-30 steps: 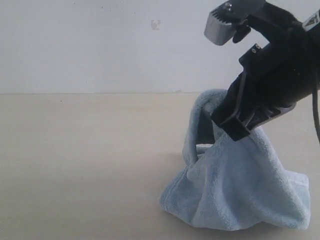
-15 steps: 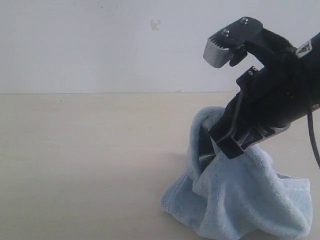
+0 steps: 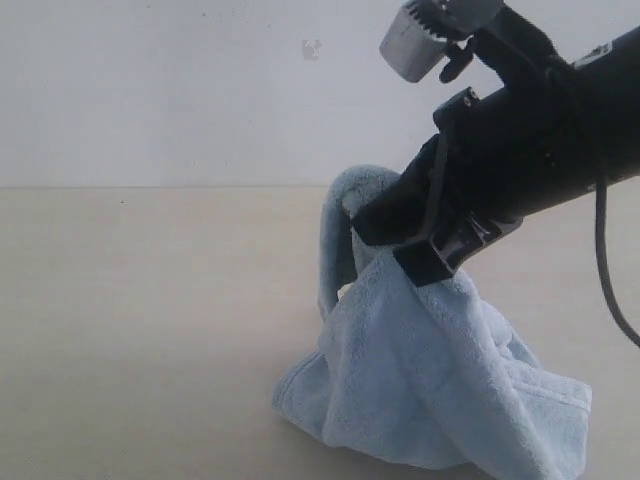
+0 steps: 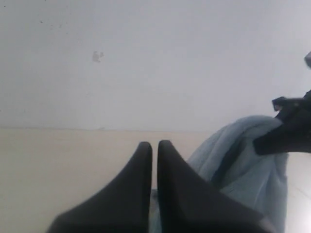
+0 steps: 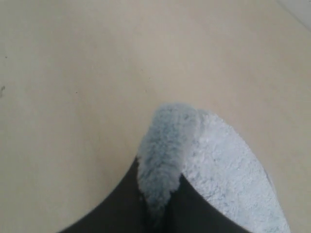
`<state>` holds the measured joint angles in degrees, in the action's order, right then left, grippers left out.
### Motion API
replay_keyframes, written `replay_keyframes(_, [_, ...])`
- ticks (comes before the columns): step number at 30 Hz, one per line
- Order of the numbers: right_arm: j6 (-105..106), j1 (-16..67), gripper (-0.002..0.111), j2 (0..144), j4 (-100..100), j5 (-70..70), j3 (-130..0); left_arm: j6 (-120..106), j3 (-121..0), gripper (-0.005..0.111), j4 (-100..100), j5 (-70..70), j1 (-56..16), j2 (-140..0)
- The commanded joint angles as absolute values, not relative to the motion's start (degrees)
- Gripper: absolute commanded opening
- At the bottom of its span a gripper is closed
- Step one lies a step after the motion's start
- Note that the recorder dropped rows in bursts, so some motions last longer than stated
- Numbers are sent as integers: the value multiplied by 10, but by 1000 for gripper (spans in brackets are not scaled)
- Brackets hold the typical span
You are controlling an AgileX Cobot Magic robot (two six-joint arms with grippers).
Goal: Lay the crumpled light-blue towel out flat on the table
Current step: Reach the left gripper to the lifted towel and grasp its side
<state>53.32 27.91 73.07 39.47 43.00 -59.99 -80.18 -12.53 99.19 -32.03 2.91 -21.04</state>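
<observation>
Left gripper: the black left gripper (image 4: 154, 145) is sitting at the bottom centre of the left wrist frame; its jaws are pressing together tip to tip, with nothing between them.
Towel base: the pale-blue plush fleece towel (image 3: 430, 380) is standing as a peaked heap in the lower right of the exterior frame, with its lower folds lying on the tabletop and a stitched hem showing along the right edge.
Towel top: one fold is being pulled up into a narrow loop right of centre; it is also showing at the right of the left wrist frame (image 4: 243, 165).
Right gripper: the black right gripper (image 3: 365, 222) is reaching in from the upper right; its jaws are pinching that raised fold (image 5: 167, 145) tightly.
Arm detail: a grey ribbed block (image 3: 425, 35) is sticking up at the top edge.
Tabletop: the pale beige wood-look tabletop (image 3: 150, 330) is filling the lower half.
Wall: the grey-white wall (image 3: 150, 90) is rising behind it across the upper half.
</observation>
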Motion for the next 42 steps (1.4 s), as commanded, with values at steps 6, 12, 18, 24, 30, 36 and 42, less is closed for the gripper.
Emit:
replay_keyframes(6, [548, 280, 1, 727, 414, 391, -601, -905, -228, 53, 999, -407, 26, -492])
replay_keyframes(12, [548, 280, 1, 727, 414, 387, -601, -957, -327, 60, 999, -523, 0, -714])
replay_keyframes(18, [548, 280, 1, 727, 414, 385, -601, -1004, -401, 60, 999, -514, -101, -850])
replay_keyframes(24, [548, 280, 1, 727, 414, 383, -601, -1052, -441, 60, 999, -447, -166, -887])
replay_keyframes(30, [548, 280, 1, 727, 414, 372, -601, -1087, -449, 60, 999, -400, -208, -887])
replay_keyframes(36, [548, 280, 1, 727, 414, 371, -601, -1091, -472, 60, 999, -375, -241, -887])
replay_keyframes(42, [547, 280, 1, 727, 414, 390, -601, -1089, -505, 60, 999, -343, -247, -891])
